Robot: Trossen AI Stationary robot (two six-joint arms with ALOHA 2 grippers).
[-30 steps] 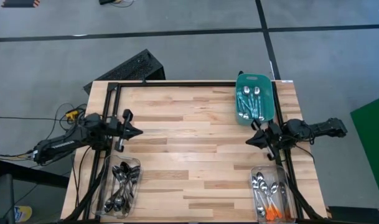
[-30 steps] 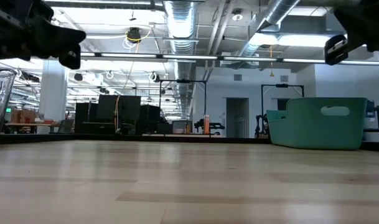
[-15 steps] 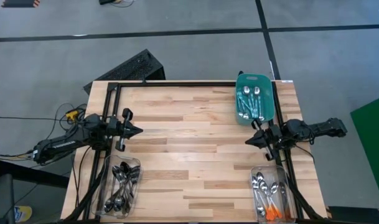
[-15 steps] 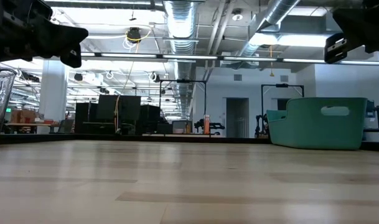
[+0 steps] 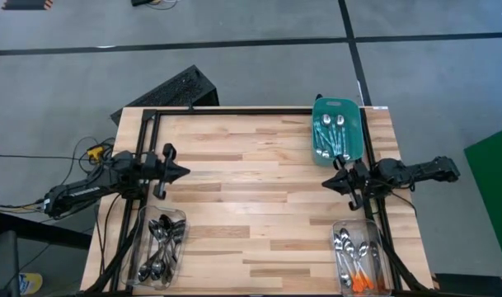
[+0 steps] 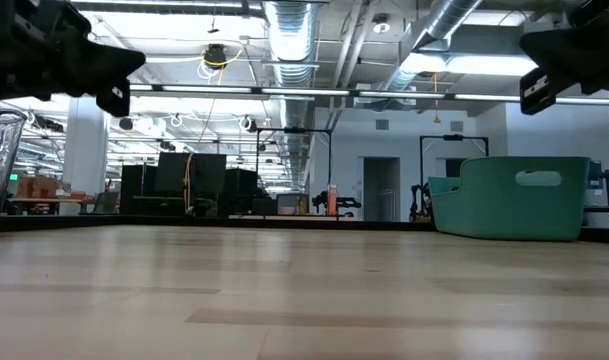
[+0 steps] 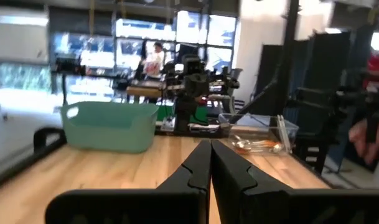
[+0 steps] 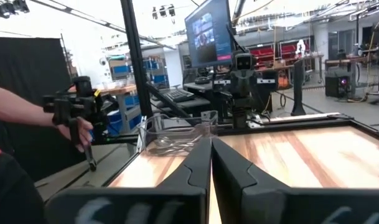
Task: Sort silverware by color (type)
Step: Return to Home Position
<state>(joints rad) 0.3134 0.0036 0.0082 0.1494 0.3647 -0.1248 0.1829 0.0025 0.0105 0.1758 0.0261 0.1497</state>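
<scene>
1. The spoons with light blue handles (image 5: 330, 137) lay in the teal tub (image 5: 337, 104) at the far right corner of the wooden table (image 5: 251, 190). Their metal bowls were shiny and their handles thin.
2. The plain dark metal spoons (image 5: 162, 246) were heaped in a clear bin (image 5: 140, 262) at the near left corner.
3. The spoons with orange handles (image 5: 358, 268) were in the other clear bin (image 5: 384, 247) at the near right corner. The orange ends pointed to the near edge and the bright bowls to the far side.
4. The left gripper (image 5: 185, 174) hung over the left side of the table, just beyond the bin of dark spoons. Its fingers were pressed together and held nothing.
5. The right gripper (image 5: 331, 182) hung over the right side, between the teal tub and the bin of orange spoons — its fingers were slightly apart, and they were empty.
6. In the right wrist view a person's hand (image 8: 82, 129) held a dark device (image 8: 74, 106) beyond the table's edge.
</scene>
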